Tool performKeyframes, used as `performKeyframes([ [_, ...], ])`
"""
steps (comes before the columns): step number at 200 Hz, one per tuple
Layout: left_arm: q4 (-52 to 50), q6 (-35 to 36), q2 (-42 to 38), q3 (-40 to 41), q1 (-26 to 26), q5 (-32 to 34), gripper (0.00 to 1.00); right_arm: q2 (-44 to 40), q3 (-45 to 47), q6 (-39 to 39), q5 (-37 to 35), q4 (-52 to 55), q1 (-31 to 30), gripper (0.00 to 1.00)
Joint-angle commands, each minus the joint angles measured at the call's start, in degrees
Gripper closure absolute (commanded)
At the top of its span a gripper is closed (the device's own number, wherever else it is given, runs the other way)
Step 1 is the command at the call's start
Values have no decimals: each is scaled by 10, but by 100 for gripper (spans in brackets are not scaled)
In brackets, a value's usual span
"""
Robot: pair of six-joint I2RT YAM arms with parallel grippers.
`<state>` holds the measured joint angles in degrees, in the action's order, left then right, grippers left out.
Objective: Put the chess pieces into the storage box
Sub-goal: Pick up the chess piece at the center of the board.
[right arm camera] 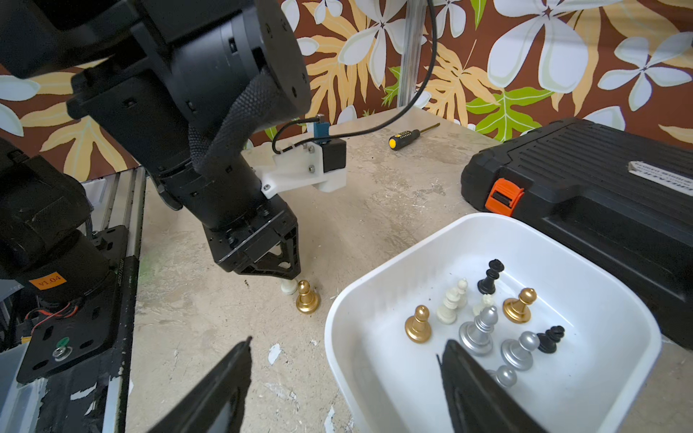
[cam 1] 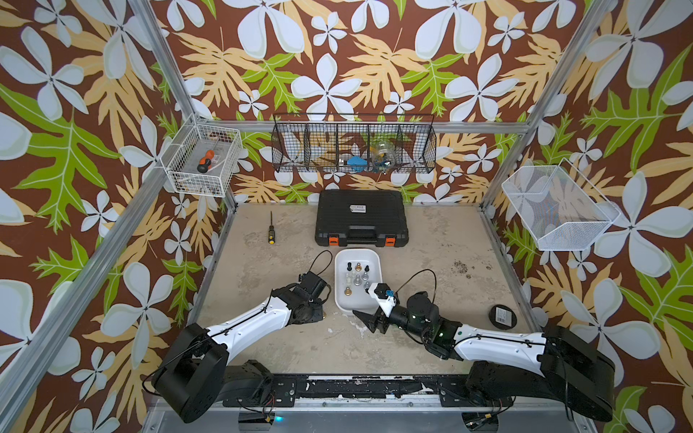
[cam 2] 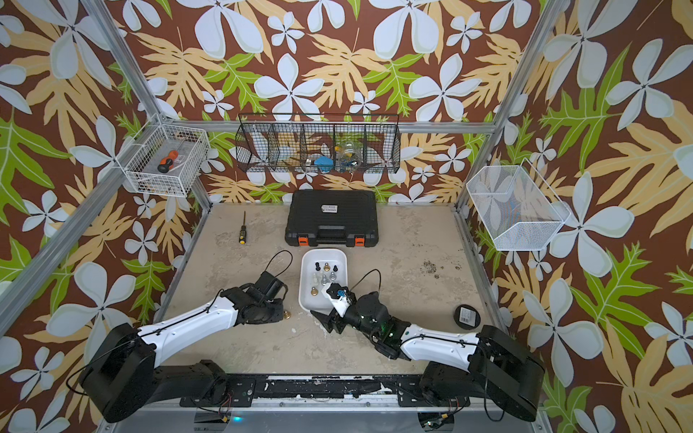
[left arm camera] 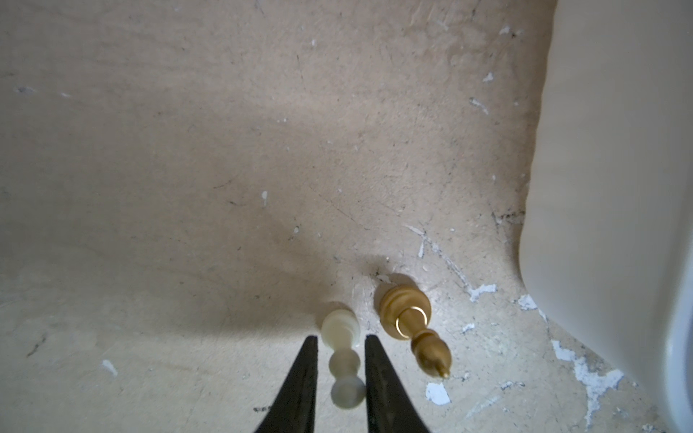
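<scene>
Beside the storage box [cam 1: 356,254], left gripper [left arm camera: 341,337] jaws closely flanked a cream pawn [left arm camera: 337,326], contact indeterminate, gold pawn [left arm camera: 403,305] adjoining; only wrist views showed the cream pawn; right gripper [right arm camera: 347,341] jaws stood spread, empty.

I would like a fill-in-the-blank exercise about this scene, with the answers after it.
The jaws of the left gripper stand on either side of a ____ chess piece.
Beside it a gold piece stands on the ____, outside the storage box.
The black toolcase has ____ latches.
The right gripper is ____.
Missing: white; table; orange; open.
</scene>
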<state>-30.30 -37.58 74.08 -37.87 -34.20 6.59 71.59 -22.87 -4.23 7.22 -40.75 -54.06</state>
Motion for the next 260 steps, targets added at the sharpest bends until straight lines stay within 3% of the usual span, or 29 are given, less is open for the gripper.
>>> performKeyframes([
  [1,7,2,4,3,1,-4,76,-2,0,1,-3,-6,-1,20],
  [50,20,5,3,8,1,1,84,-19,12,-3,-15,-18,-1,20],
  [124,-17,14,-25,-22,1,35,86,-43,28,-12,-49,-33,-1,19],
  [184,-54,46,-14,-125,-12,43,89,-66,40,-44,-112,-33,17,18],
  [216,-67,66,41,-207,-47,47,89,-82,52,-78,-99,-34,58,17],
  [260,-53,75,125,-288,-93,40,89,-98,60,-80,-106,-33,64,17],
])
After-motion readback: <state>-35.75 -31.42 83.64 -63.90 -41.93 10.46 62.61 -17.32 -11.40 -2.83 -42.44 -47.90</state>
